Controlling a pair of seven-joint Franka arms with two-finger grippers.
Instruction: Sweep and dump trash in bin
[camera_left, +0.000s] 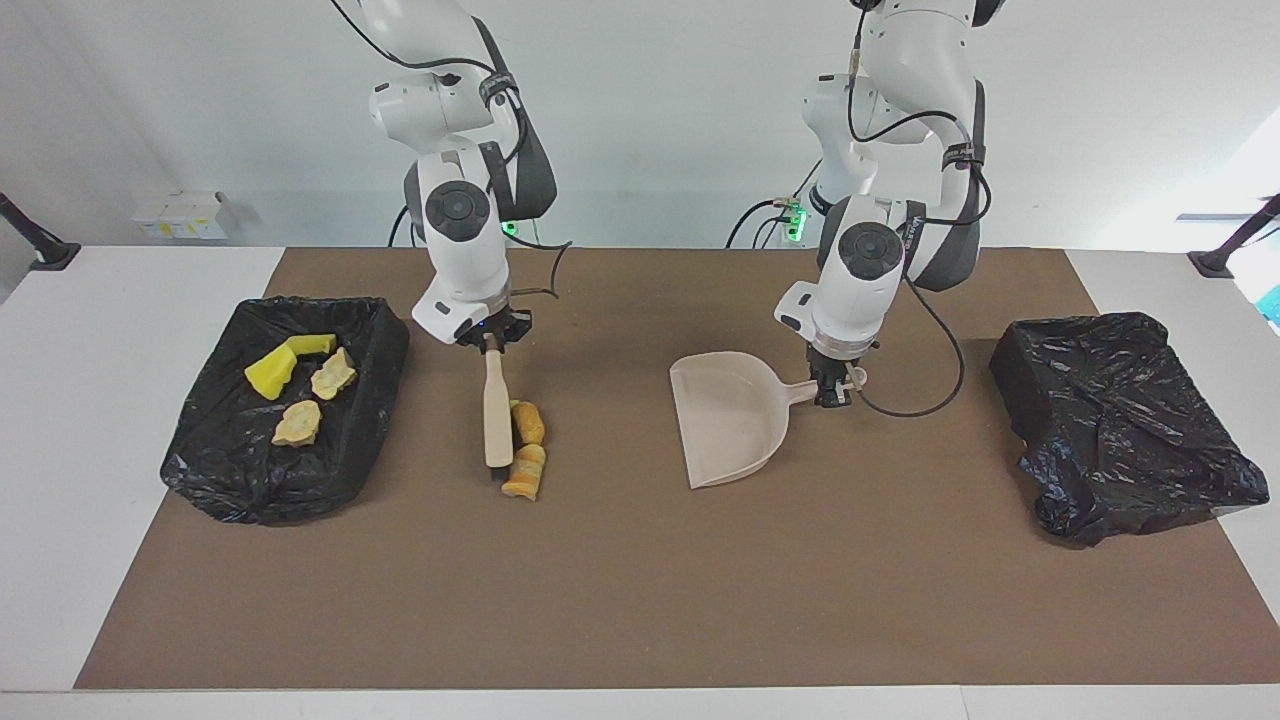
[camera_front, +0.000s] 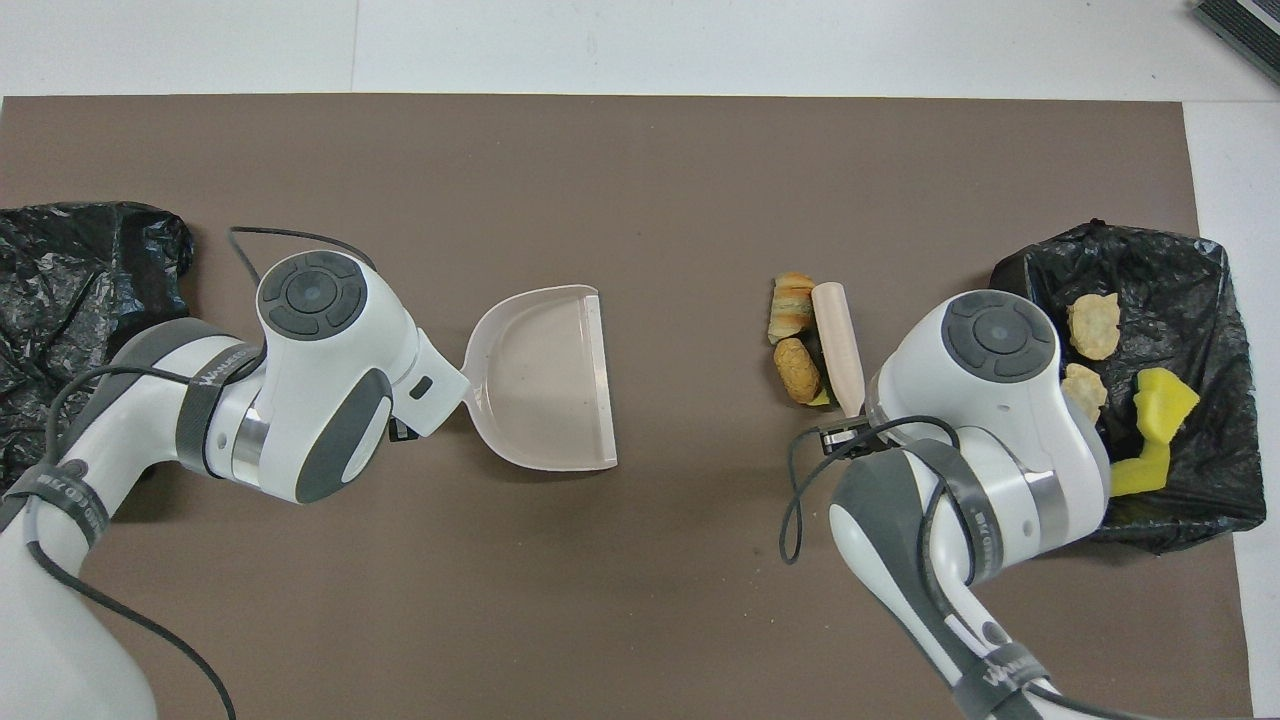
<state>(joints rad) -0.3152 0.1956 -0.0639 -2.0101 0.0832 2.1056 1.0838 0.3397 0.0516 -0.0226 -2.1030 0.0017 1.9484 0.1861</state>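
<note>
My right gripper (camera_left: 492, 343) is shut on the handle of the beige brush (camera_left: 497, 415), whose head rests on the brown mat. Two orange-brown bread-like pieces (camera_left: 527, 422) (camera_left: 525, 472) lie against the brush on the side toward the dustpan; they also show in the overhead view (camera_front: 797, 368) (camera_front: 790, 305). My left gripper (camera_left: 835, 385) is shut on the handle of the beige dustpan (camera_left: 730, 420), which is empty, with its mouth toward the brush. Two yellow sponge bits (camera_left: 270, 372) (camera_left: 315, 344) and two beige lumps (camera_left: 333, 375) (camera_left: 298, 423) lie in the black-lined bin (camera_left: 230, 480).
The bin holding trash stands at the right arm's end of the table. A second black bag-covered bin (camera_left: 1120, 430) stands at the left arm's end. A stretch of bare mat (camera_left: 610, 420) separates the brush from the dustpan.
</note>
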